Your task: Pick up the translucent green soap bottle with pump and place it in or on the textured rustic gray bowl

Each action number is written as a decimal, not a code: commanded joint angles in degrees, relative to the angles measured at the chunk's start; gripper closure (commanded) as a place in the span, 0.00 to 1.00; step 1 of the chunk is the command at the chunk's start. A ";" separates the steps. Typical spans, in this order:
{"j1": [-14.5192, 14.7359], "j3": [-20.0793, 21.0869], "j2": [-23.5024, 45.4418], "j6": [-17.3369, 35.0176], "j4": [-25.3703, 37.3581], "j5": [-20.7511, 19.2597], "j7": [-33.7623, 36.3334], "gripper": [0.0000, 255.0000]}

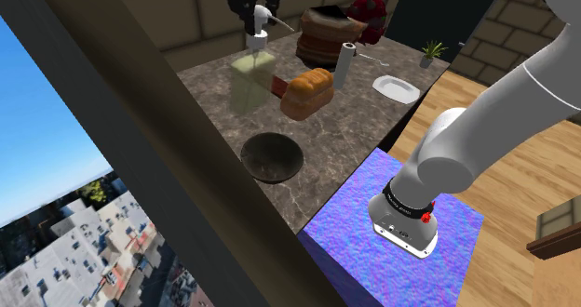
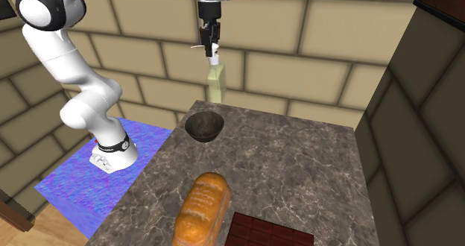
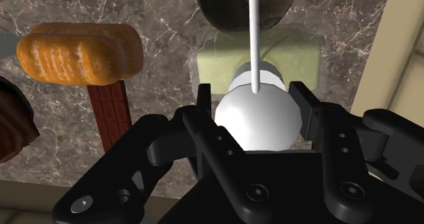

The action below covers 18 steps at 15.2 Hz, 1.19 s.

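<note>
The bottle [image 2: 215,83] is translucent pale green with a white pump. It hangs upright above the counter, clasped at the pump head by the gripper [image 2: 212,51]. The bowl [image 2: 204,125], dark grey and rough, sits upright and empty on the counter, near the bottle.

Bowl [image 2: 204,126] on counter [image 2: 298,162], loaf [image 2: 201,207] beside chocolate bar [image 2: 261,233], bottle [image 2: 215,83] aloft near bowl.
</note>
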 commanded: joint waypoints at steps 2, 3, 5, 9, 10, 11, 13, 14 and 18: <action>0.40 -0.97 -6.01 -1.97 -3.68 1.74 -0.99 1.00; 0.49 -1.03 -6.32 -1.19 -4.76 1.82 -0.98 1.00; 0.59 -1.08 -6.89 0.37 -6.87 1.99 -0.97 1.00; 0.77 -1.10 -7.87 3.45 -10.89 2.29 -0.91 1.00; 0.82 -1.10 -8.08 4.21 -11.86 2.36 -0.89 1.00; 0.87 -1.09 -8.28 4.98 -12.82 2.43 -0.86 1.00; 0.95 -1.06 -8.64 6.50 -14.69 2.55 -0.80 1.00; 1.00 -1.04 -8.80 7.26 -15.60 2.61 -0.77 1.00; 1.16 -0.93 -9.31 10.29 -19.13 2.82 -0.61 1.00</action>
